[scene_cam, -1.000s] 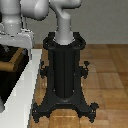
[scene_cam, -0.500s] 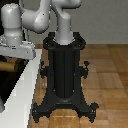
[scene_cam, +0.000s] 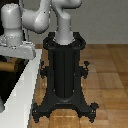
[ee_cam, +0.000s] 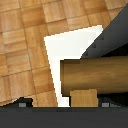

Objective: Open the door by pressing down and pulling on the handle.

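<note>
We log: handle (ee_cam: 95,74) on door beside white frame (ee_cam: 70,47); gripper (scene_cam: 11,50) upper-left, jaw state can't tell.

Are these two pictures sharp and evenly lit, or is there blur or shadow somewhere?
Exterior view: soft and low in detail, even light, a faint shadow on the wood floor under the black pedestal. Wrist view: the handle is close and slightly blurred, the white frame bright, the door nearly plain black.
</note>
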